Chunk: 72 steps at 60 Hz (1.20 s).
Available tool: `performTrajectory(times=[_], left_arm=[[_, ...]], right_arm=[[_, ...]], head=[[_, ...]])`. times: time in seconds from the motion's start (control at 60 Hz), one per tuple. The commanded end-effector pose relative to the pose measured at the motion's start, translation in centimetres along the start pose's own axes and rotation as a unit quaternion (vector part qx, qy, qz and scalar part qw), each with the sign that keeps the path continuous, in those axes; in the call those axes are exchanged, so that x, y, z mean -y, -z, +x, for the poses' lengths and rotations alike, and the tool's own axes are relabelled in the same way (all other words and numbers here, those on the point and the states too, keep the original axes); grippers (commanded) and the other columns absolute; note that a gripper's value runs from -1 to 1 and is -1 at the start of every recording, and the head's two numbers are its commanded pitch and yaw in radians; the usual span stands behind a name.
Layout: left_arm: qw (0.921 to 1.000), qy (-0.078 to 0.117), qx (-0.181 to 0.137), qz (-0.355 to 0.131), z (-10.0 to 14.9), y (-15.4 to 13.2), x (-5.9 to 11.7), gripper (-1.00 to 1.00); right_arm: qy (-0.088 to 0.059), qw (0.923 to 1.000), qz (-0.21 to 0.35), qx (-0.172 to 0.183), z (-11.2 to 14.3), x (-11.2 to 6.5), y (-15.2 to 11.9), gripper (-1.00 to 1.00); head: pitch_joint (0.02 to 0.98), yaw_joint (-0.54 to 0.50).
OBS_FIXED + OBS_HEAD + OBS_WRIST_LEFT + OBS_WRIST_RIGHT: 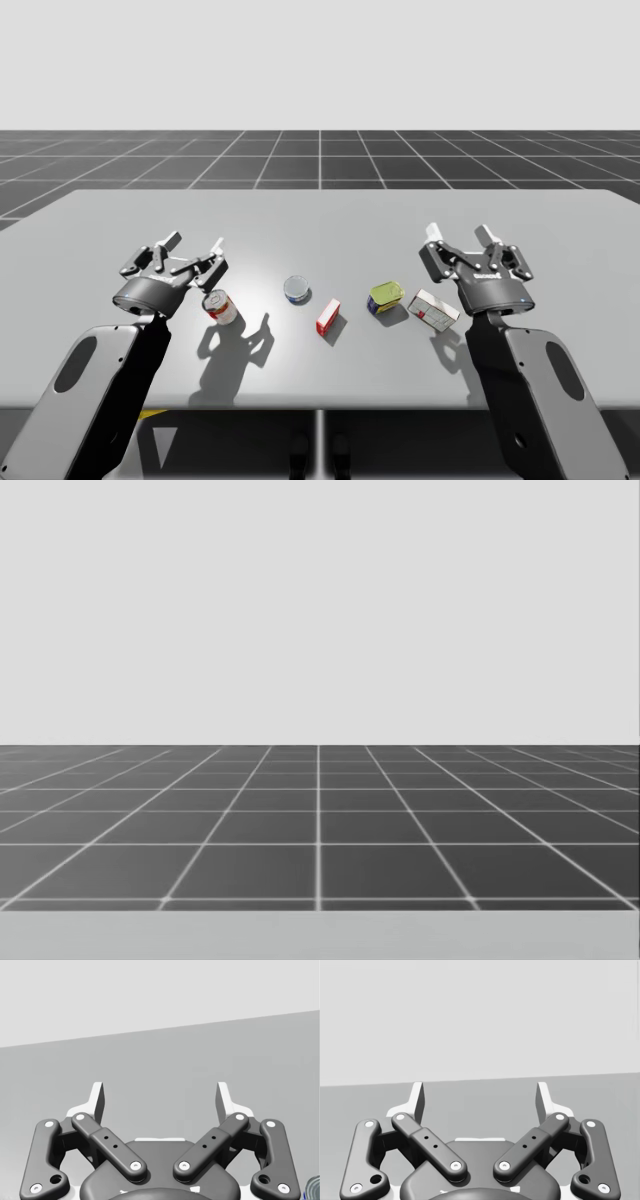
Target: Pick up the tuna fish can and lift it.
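The tuna fish can [296, 289], low and round with a blue side and silvery top, stands on the grey table [320, 220] near the middle. My left gripper [195, 242] hovers to the can's left, open and holding nothing; in the left wrist view the left gripper [160, 1100] has only bare table between its fingers [98, 1100]. My right gripper [458, 233] stands open well to the right of the can, and in the right wrist view the right gripper [480, 1100] is likewise open with nothing in it.
A red and white can [221, 306] stands just below my left gripper. Right of the tuna can lie a red box [328, 316], a yellow-green can [385, 298] and a white box [433, 309]. The head view looks over the table's far edge [320, 935].
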Motion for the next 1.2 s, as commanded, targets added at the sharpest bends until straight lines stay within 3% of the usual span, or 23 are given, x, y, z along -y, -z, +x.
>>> performTrajectory(times=[0.017, 0.067, 0.1, 0.233, 0.95, 1.2], left_arm=[[1.0000, 0.002, 0.000, 0.000, -0.01, -0.03, 0.02, -1.00], [1.0000, 0.001, 0.000, 0.000, -0.01, -0.03, 0.02, -1.00], [1.0000, 0.001, 0.000, 0.000, -0.02, -0.04, 0.03, -1.00], [1.0000, 0.001, 0.000, 0.000, -0.03, -0.04, 0.04, -1.00], [1.0000, 0.007, -0.005, -0.004, -0.09, 0.09, 0.01, -1.00], [0.9999, 0.008, -0.007, -0.007, -0.07, 0.12, 0.12, -1.00]], right_arm=[[0.007, 0.9998, -0.018, 0.005, 0.03, -0.05, -0.24, -1.00], [0.001, 1.0000, -0.006, 0.006, 0.01, -0.12, -0.19, -1.00], [0.009, 1.0000, 0.000, -0.003, 0.02, -0.09, -0.05, -1.00], [0.008, 0.9999, 0.001, -0.010, 0.06, 0.06, 0.00, -1.00], [0.002, 0.9999, 0.001, -0.017, 0.14, 0.01, 0.07, -1.00], [0.000, 0.9998, 0.003, -0.022, 0.14, -0.03, 0.05, -1.00]], head=[[0.091, 0.00], [0.093, 0.00], [0.097, 0.00], [0.134, 0.00], [0.735, 0.06], [0.847, 0.11]])
